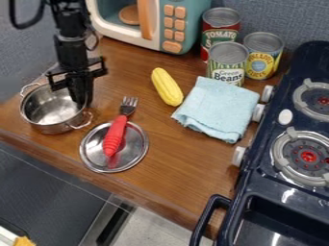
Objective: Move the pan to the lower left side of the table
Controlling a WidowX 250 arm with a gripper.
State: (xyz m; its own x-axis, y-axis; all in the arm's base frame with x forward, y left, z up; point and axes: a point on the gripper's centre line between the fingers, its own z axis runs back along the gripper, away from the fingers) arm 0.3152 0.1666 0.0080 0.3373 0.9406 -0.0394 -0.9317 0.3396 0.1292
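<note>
Black gripper (80, 98) pointing down at the right part of the pan, toward the left of the view; whether it is spread or pressed together, I cannot tell. Largest is the brown wooden table (186, 166), its grain showing, its front edge slanting down from left to lower right. A dark blue toy stove (296, 197) lies along its right side, with two grey burners with red centres, pale knobs facing the table, and a curved dark handle at the front. Behind is a blue-grey wall (283, 21). Below the table's front edge, at lower left, is a dark grey surface (48, 192), with pale speckled floor (152, 228) beside it. At the back stands a toy microwave (187, 12), teal and cream with orange buttons and handle. A folded light blue cloth (216, 108) lies near the stove. The pan (48, 108), silver with two small loop handles, sits upright at the table's left end, near the front edge. Right of it lies a shiny metal disc (135, 156). Three food cans (260, 57) stand grouped behind the cloth. Smallest are a red-handled fork (115, 137), resting across the disc, and a yellow corn cob (167, 86), left of the cloth.
</note>
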